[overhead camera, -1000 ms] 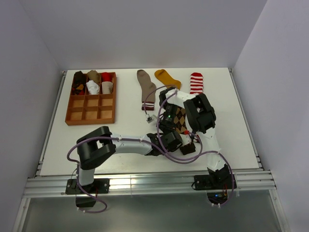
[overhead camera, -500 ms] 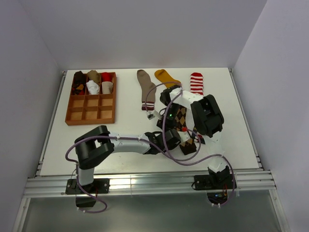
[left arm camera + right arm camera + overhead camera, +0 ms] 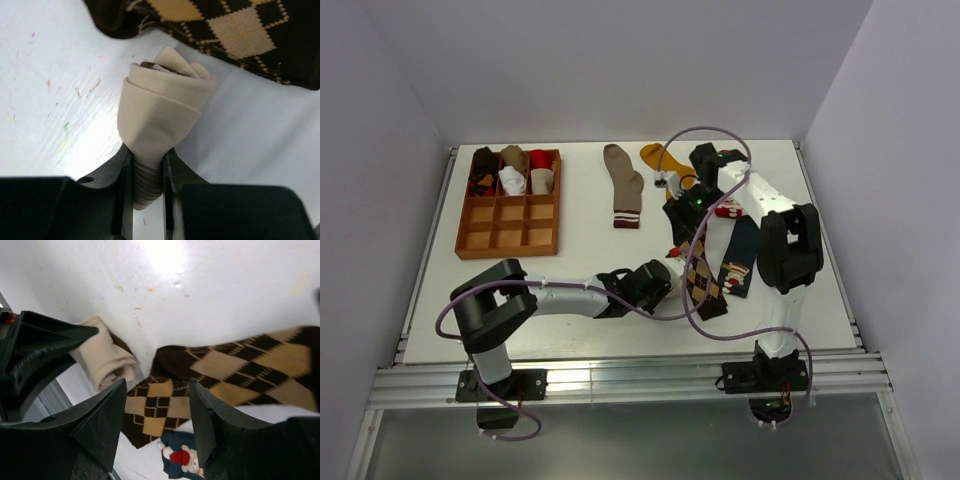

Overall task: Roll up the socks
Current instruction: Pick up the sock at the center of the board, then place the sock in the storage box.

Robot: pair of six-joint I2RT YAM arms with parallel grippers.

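Observation:
My left gripper [image 3: 147, 160] is shut on the ribbed end of a rolled cream sock [image 3: 160, 110], which rests on the table beside a brown argyle sock [image 3: 240, 30]. From above, the left gripper [image 3: 658, 280] sits just left of that argyle sock [image 3: 702, 278], which lies flat. My right gripper [image 3: 157, 390] hangs open above the argyle sock [image 3: 225, 370], holding nothing. The cream roll [image 3: 105, 360] shows at its left and a navy cartoon sock [image 3: 180, 460] below. In the top view the right gripper [image 3: 682, 218] hovers over the argyle sock's far end.
A wooden grid tray [image 3: 510, 232] at the back left holds several rolled socks in its far row. A taupe sock [image 3: 623, 185] and a mustard sock [image 3: 658, 157] lie flat at the back. The navy sock [image 3: 738, 255] lies right of the argyle one. The right arm covers most of a red-white striped sock [image 3: 728, 209].
The right gripper opened, let go of the argyle sock and swung up toward the back. The argyle sock now lies stretched flat and the navy sock is uncovered. The left gripper turned slightly in place.

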